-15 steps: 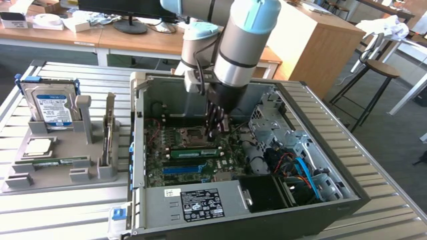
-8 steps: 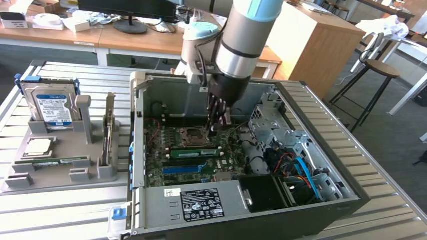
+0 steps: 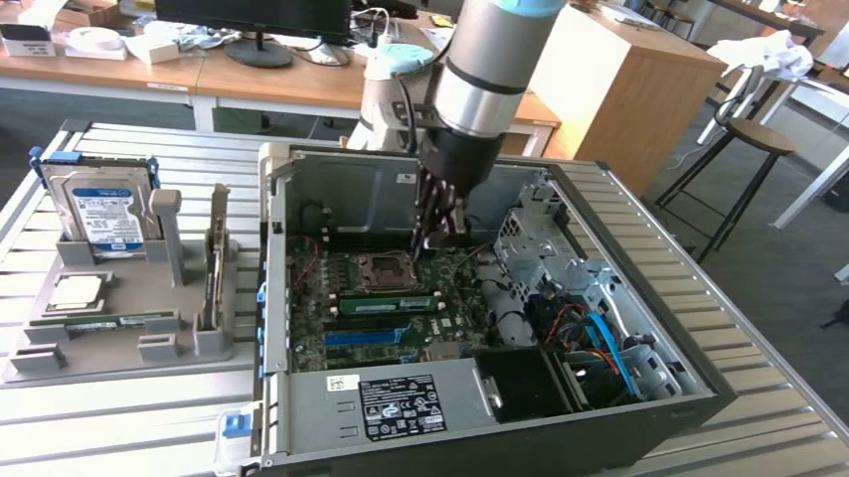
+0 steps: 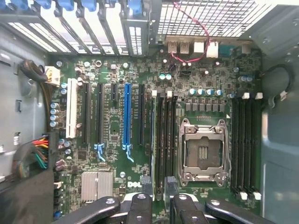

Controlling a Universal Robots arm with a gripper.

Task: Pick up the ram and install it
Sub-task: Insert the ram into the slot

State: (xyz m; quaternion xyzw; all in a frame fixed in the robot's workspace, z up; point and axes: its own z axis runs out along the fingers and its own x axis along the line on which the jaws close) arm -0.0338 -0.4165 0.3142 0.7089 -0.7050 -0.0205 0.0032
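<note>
While the claw (image 3: 438,238) hangs half-spread inside the open computer case (image 3: 272,248), pinching nothing, the ram (image 3: 385,303) stands on edge in a memory slot at 7 o'clock from it in the exterior view. It sits between the CPU socket (image 3: 385,268) at its 12 o'clock and the blue slot (image 3: 365,336) at its 6 o'clock. Long axis: 9 to 3 o'clock, parallel to the blue slot; contact edge down, bare edge up. Whether it is latched home cannot be told. Judged handling: light, stiff, thin, smooth-faced; likely to crack if bent, so best held across its flat faces near mid-length, clear of the contacts. A similar green stick (image 3: 106,320) lies in the grey holder (image 3: 119,348) on the desk (image 3: 133,417), at 9 o'clock of the case.
</note>
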